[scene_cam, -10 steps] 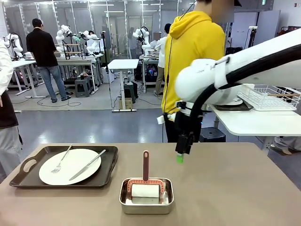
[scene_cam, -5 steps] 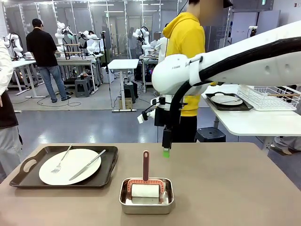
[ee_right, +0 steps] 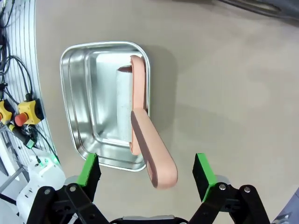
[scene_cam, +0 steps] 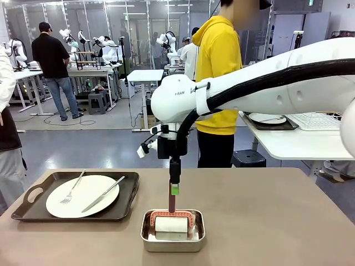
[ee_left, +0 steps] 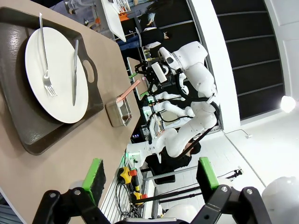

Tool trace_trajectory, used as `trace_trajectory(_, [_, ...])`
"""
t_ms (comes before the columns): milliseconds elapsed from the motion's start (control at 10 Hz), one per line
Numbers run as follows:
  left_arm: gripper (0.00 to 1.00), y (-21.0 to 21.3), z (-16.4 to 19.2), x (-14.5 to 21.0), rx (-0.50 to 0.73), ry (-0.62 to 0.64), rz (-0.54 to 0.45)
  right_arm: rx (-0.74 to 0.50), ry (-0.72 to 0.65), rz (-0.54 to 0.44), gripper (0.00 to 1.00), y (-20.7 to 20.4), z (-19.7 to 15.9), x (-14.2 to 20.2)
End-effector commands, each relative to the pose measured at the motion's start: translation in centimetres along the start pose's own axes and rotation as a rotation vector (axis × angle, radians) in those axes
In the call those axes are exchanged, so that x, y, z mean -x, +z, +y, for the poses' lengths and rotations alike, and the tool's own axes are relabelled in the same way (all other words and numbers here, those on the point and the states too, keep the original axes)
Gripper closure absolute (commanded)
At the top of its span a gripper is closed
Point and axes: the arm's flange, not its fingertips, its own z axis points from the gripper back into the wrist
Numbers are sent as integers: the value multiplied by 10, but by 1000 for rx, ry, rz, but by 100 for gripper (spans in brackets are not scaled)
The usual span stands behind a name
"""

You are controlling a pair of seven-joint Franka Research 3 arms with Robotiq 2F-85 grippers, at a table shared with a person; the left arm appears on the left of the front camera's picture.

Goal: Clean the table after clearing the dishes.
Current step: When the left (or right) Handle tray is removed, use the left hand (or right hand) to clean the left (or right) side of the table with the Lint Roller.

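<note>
Bright overhead light (soft shadows); wrist-view edges seemingly warped.

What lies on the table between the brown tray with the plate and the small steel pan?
Nothing: only a narrow strip of bare table separates the tray and the pan, as the front view shows.

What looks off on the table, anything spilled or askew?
Nothing spilled or broken. The roller sits in its pan, handle sticking up past the rim, with the open right gripper over the handle's end. One tray holding a plate, fork and knife lies tidy on the table's left side.
</note>
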Motion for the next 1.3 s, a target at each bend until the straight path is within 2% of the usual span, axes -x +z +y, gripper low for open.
trace_trajectory(0, [0,1,-2,4,-7,-2,1,-16,42,57,0,3,-8,-7])
trace_trajectory(200, [0,1,-2,4,-7,-2,1,-58,39,98,0,-6,-11,-14])
trace_trajectory(900, [0,1,-2,4,-7,-2,1,-63,33,46,0,-20,-11,-8])
trace_trajectory(1100, [0,1,-2,4,-7,-2,1,-53,32,12,14,-24,-10,-6])
trace_trajectory(1200, [0,1,-2,4,-7,-2,1,-54,25,10,25,-26,-9,-6])
